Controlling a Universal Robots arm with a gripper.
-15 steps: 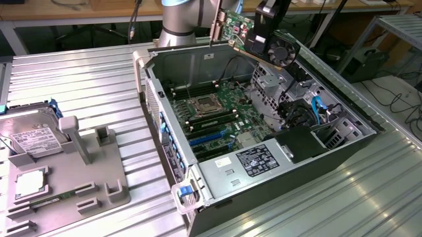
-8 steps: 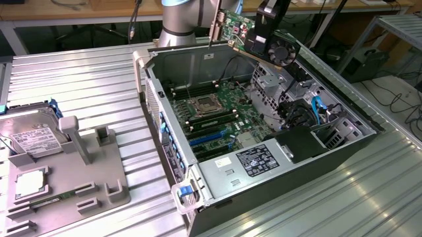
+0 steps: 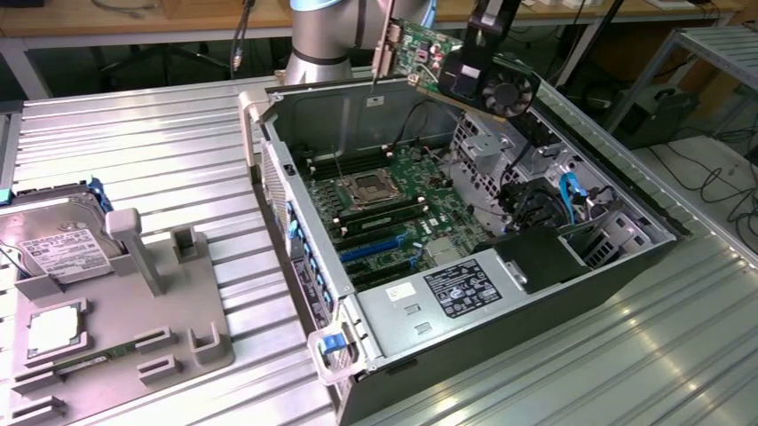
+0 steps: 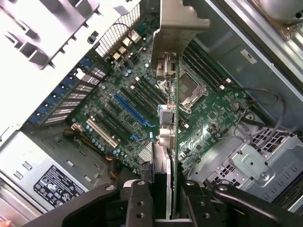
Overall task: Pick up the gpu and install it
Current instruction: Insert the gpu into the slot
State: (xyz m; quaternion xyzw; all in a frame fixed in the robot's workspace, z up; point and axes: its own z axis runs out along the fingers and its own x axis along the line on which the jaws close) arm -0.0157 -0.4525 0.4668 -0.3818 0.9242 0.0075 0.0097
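Grips the gpu (image 3: pixel 456 67) between jaws of the gripper (image 4: pixel 163 194), above the open computer case (image 3: pixel 509 346) with an unreadable label (image 3: pixel 468 288) inside.

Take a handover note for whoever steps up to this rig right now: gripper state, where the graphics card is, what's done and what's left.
Gripper: shut on the graphics card, gripping it by one edge.
Card: in the air above the open computer case. In the wrist view it hangs edge-on over the motherboard, not touching it.
Done: card picked up and over the case.
Left: card not yet seated; the blue slot is empty.
Other: hard drive sits on the grey holder at the exterior view's left.
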